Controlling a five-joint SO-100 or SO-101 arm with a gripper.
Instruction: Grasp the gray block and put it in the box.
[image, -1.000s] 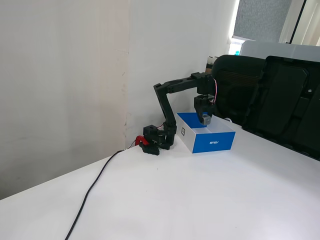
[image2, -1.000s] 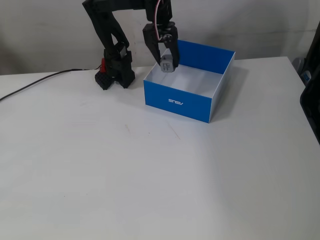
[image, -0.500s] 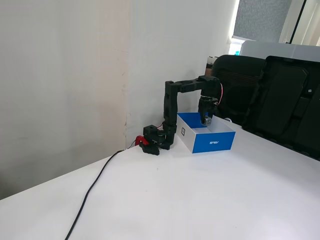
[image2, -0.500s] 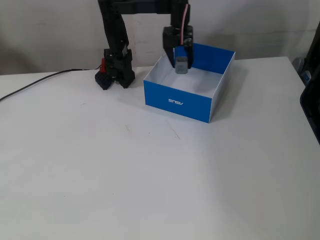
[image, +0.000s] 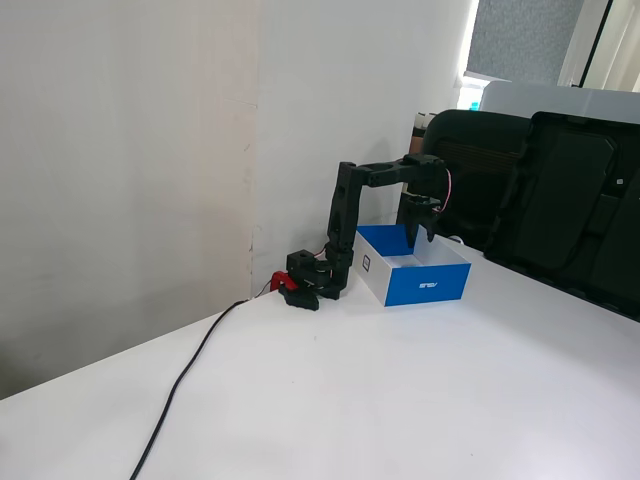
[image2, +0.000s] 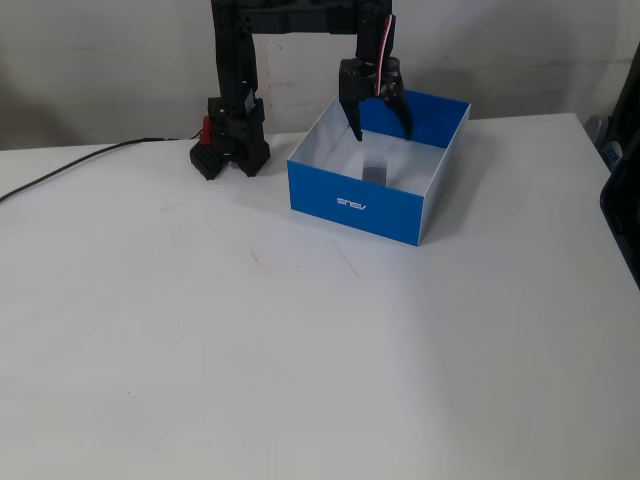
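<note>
The blue box (image2: 350, 205) with a white inside stands on the white table, right of the arm's base. The gray block (image2: 373, 172) is inside the box, low near its front wall, and looks slightly blurred. My gripper (image2: 382, 133) hangs over the box just above the block, pointing down, jaws open and empty. In a fixed view from the side, the gripper (image: 420, 236) dips into the top of the box (image: 428, 283); the block is hidden there behind the box wall.
The arm's base (image2: 230, 150) with a red part stands left of the box. A black cable (image: 190, 375) runs from it across the table to the front left. Black chairs (image: 560, 200) stand behind the table's right edge. A wall is close behind.
</note>
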